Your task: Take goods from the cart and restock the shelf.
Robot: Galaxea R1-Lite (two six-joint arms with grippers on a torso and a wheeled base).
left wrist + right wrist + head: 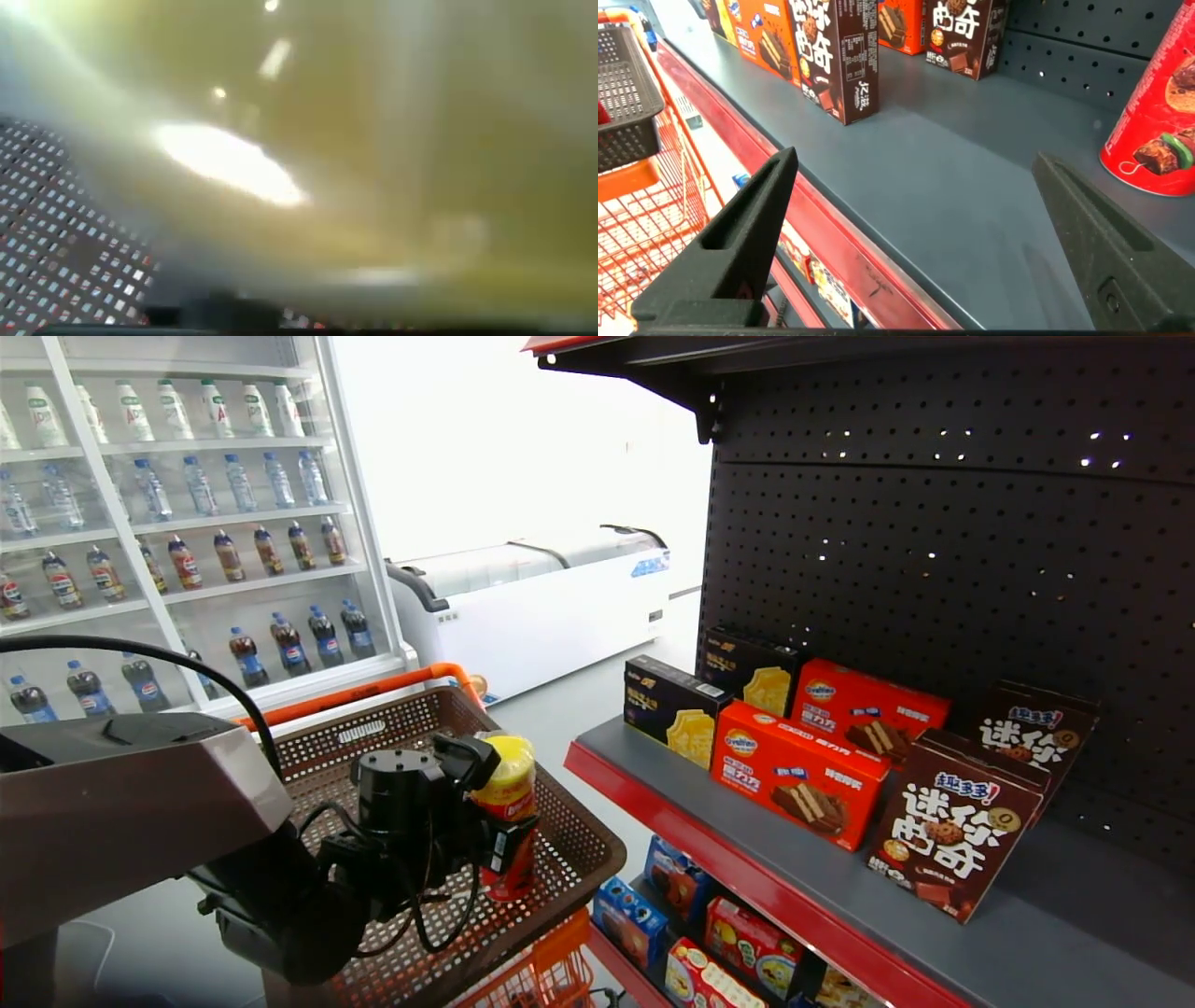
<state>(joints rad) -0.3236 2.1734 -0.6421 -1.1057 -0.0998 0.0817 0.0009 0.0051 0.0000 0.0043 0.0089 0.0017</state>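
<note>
The can [509, 784], yellow-lidded with a red body, stands upright in the left claw [499, 840], which is closing around its middle. It is inside the brown mesh basket [574, 835] on top of the cart [373, 689], at about 7 o'clock in the head view. The basket's rim rises around the can at 12 and 3 o'clock, and its bottom end looks near the mesh floor. Whether it touches cannot be told. In the left wrist view a yellowish blur sits close to the lens, with the basket mesh [56, 243] beside it.

From the can, the shelf [1027, 933] lies at 3 o'clock, past the basket's corner, its red front edge [747, 877] running from 9 toward 5 o'clock. Black-and-yellow boxes [677, 709], orange boxes [794, 775] and brown boxes [952, 831] stand in two rows along it, with the pegboard [934, 541] behind. Bare board opens at 4 o'clock from the brown boxes and as a narrow strip before the front row.

The right claw [915, 243] hovers released, fingers [738, 252] wide apart, over a broad bare stretch of shelf [952, 168]. That stretch lies between a brown box [836, 56] and a red tub [1158, 121] standing on the board, with the front edge [831, 233] and the cart's orange wire [645, 243] beyond.
</note>
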